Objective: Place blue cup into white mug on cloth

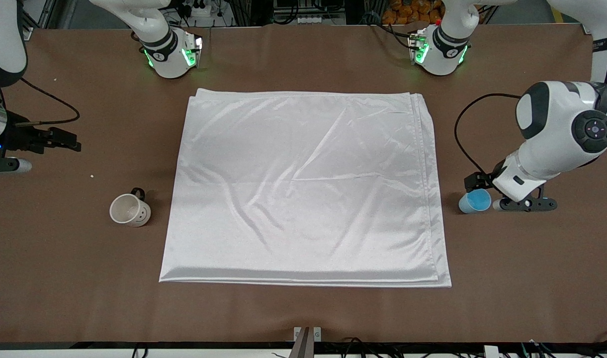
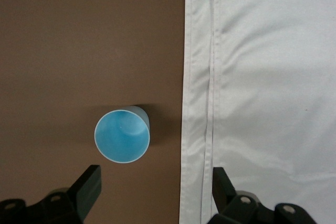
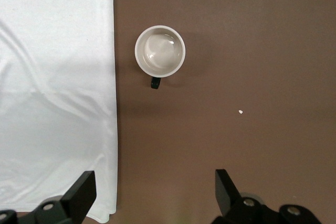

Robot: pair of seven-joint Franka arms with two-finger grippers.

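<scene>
The brown table (image 1: 84, 278) carries a large folded white satin cloth (image 1: 303, 189), lying flat between the two grippers. The left gripper (image 2: 156, 195) hangs high over bare table, fingers spread wide and empty; the small light-blue tapered cup (image 2: 122, 135) stands upright just ahead of its fingertips, beside the cloth's edge. The right gripper (image 3: 152, 195) hovers, fingers apart, holding nothing, well clear of the upright cream round mug with black handle (image 3: 160, 53), which stands on the table near the cloth.

Cloth (image 1: 303, 189) – shiny satin-like, wrinkled; table (image 1: 84, 278) – matt brown.
</scene>
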